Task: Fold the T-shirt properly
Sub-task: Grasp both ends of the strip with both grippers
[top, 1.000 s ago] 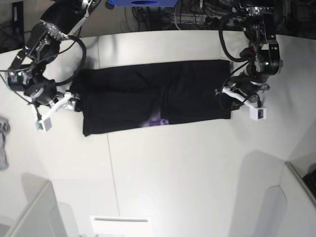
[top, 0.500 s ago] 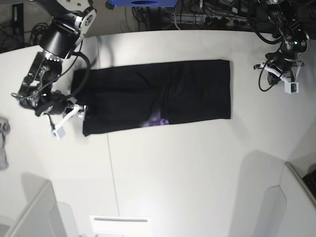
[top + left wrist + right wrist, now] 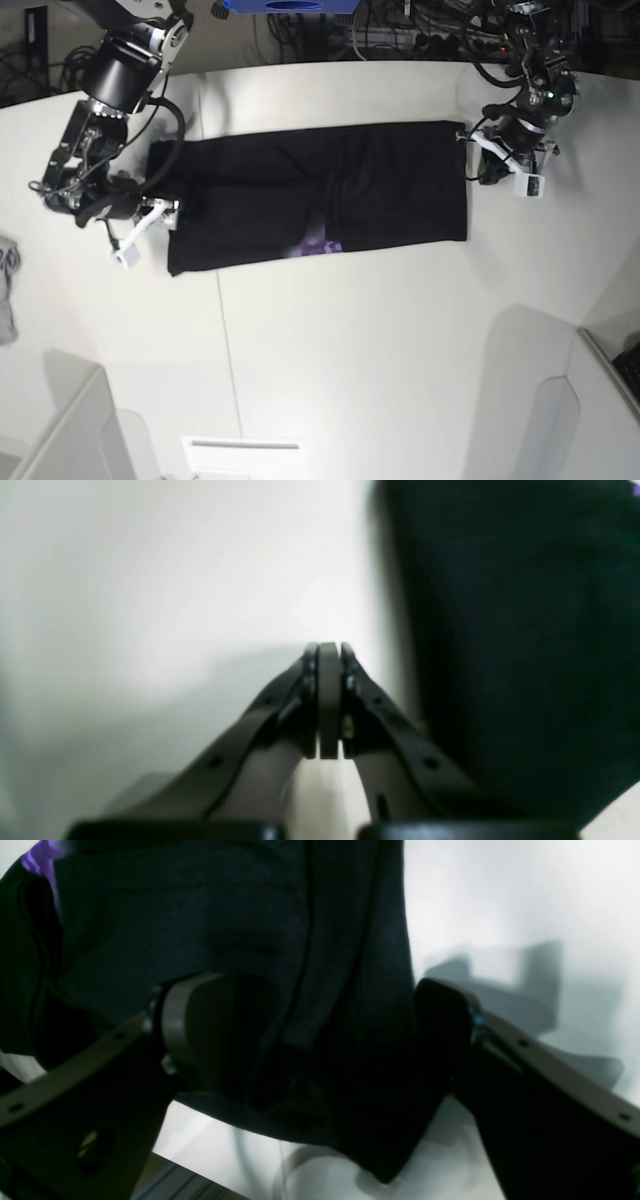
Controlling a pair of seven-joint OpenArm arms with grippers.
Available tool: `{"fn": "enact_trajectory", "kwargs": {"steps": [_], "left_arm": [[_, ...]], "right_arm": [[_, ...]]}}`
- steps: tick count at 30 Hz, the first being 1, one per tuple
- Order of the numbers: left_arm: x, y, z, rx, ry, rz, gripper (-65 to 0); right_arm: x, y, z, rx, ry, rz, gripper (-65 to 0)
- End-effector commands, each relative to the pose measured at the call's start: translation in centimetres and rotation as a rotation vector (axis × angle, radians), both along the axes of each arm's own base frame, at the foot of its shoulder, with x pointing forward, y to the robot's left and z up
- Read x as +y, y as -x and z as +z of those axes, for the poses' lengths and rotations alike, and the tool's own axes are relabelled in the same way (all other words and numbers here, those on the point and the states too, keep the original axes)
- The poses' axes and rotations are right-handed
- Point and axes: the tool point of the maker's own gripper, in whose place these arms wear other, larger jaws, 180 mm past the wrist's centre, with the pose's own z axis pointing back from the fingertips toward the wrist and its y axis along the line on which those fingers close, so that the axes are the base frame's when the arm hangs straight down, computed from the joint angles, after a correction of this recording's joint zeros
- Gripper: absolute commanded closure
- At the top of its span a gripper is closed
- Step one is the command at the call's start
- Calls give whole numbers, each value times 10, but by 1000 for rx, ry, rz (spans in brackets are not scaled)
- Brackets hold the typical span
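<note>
One black T-shirt point(image 3: 315, 195), folded into a long band, lies flat across the far half of the white tabletop point(image 3: 380, 340); a bit of purple print point(image 3: 318, 245) shows at its near edge. Two arms, two tools. Left tool point(image 3: 328, 700) has its jaws pressed together on nothing, over bare tabletop just beside the shirt's end. Right tool point(image 3: 315, 1040) has its jaws spread wide, straddling the shirt's other end; fabric sits between the fingers point(image 3: 185, 1030), no clamp visible. One small grey cloth point(image 3: 6, 290) lies at the tabletop's edge, well apart from the shirt. No containers.
</note>
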Motion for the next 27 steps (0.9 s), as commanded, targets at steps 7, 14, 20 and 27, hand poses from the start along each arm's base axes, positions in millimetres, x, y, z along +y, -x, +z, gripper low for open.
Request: {"fn": "enact_trajectory", "kwargs": {"steps": [7,14,20,27], "left_arm": [[-2,-6,-3,16,0,-1,0],[-8,-12,-1,5,8,-10,0],[-14,-11,-8,24,20,-26,0],[-13,-11,-8,27,17,-27,0]], "right_arm": [[4,2,0,14,-2,17,-533],[10,2,-2,23,-3,41,-441],[23,5,-17,51,-32,62,-419],[21,0,-18,25,-33,47,-261]]}}
